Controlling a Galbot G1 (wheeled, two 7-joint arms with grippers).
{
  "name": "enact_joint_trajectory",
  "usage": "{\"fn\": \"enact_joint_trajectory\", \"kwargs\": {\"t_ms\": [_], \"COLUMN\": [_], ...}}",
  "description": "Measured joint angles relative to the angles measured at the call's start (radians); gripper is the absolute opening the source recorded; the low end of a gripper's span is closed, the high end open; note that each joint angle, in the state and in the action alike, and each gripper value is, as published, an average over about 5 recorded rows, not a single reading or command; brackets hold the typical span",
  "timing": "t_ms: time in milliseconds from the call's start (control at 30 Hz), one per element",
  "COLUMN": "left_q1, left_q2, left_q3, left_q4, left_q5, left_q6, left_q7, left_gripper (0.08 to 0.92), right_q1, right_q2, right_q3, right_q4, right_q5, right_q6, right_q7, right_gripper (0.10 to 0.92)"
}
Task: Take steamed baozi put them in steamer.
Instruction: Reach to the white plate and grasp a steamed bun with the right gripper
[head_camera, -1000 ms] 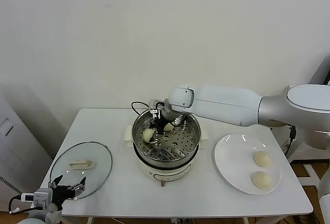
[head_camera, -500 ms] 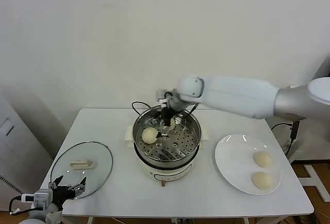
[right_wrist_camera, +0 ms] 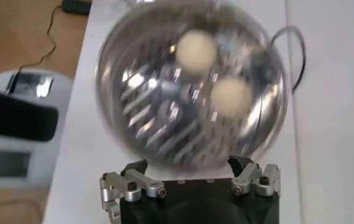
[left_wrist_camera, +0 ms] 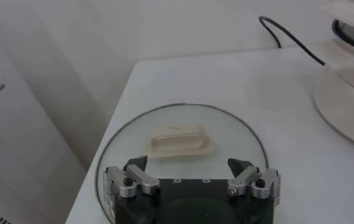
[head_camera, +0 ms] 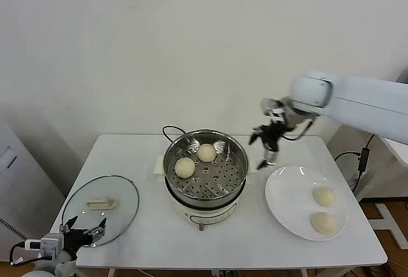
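Note:
The steel steamer (head_camera: 205,170) sits mid-table on its cream cooker base. Two baozi lie inside: one at the left (head_camera: 185,167), one at the back (head_camera: 206,152). Both show in the right wrist view (right_wrist_camera: 196,50) (right_wrist_camera: 231,96). Two more baozi (head_camera: 324,196) (head_camera: 322,223) lie on the white plate (head_camera: 287,204) at the right. My right gripper (head_camera: 266,146) is open and empty, in the air between the steamer and the plate. My left gripper (head_camera: 81,234) is open and empty at the table's front left corner, over the glass lid.
The round glass lid (head_camera: 100,208) with a cream handle (left_wrist_camera: 178,140) lies at the front left of the white table (head_camera: 140,153). A black cord (head_camera: 169,130) runs behind the steamer. A wall stands close behind.
My right gripper let go of a baozi at the left of the steamer, rose out and swung right toward the plate. The left arm has not moved.

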Motion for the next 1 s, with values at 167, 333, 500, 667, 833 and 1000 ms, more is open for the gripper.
{"fn": "enact_joint_trajectory", "kwargs": {"t_ms": [167, 333, 500, 667, 833, 1000], "left_q1": [-0.001, -0.002, -0.002, -0.001, 0.002, 0.005], "left_q2": [0.000, 0.001, 0.001, -0.001, -0.003, -0.003], "left_q3": [-0.003, -0.005, -0.006, -0.006, -0.006, -0.006], "left_q4": [0.000, 0.001, 0.002, 0.001, 0.002, 0.002], "left_q5": [-0.002, -0.003, -0.003, -0.003, -0.002, 0.001], "left_q6": [-0.002, -0.002, 0.001, 0.002, 0.002, 0.001], "left_q7": [0.000, 0.001, 0.001, 0.001, 0.001, 0.001], "left_gripper": [0.823, 0.823, 0.823, 0.823, 0.823, 0.823], "right_q1": [-0.012, -0.079, -0.179, -0.287, -0.397, -0.505], "right_q2": [-0.099, -0.174, -0.222, -0.248, -0.261, -0.273], "right_q3": [-0.017, 0.011, 0.078, 0.155, 0.232, 0.310], "right_q4": [0.013, 0.005, -0.016, -0.045, -0.082, -0.117], "right_q5": [-0.083, -0.176, -0.269, -0.355, -0.431, -0.493], "right_q6": [0.035, 0.070, 0.105, 0.135, 0.162, 0.187], "right_q7": [-0.045, -0.078, -0.103, -0.114, -0.128, -0.144], "right_gripper": [0.823, 0.823, 0.823, 0.823, 0.823, 0.823]}}
